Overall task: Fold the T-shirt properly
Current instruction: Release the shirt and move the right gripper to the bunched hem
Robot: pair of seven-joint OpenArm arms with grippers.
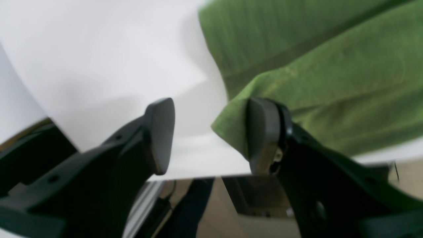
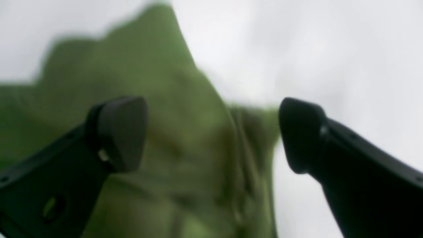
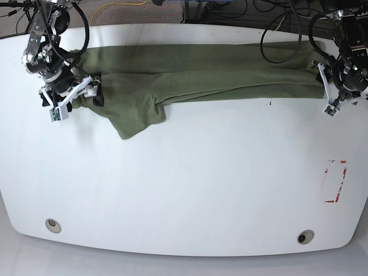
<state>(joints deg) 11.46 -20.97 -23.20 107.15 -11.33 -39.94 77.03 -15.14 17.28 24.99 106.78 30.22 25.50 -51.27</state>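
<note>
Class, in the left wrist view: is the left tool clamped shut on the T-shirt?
No: the left tool stands open, the T-shirt corner beside one finger.

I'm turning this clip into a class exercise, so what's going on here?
A two-armed robot is folding an olive-green T-shirt stretched across the far side of a white table. The left gripper and right gripper sit open at opposite ends of the cloth, gripping nothing. A sleeve flops toward the middle.

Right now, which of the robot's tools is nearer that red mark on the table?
Left. The left tool is at the end of the T-shirt on the same side as the red mark; the right tool is at the opposite end.
</note>
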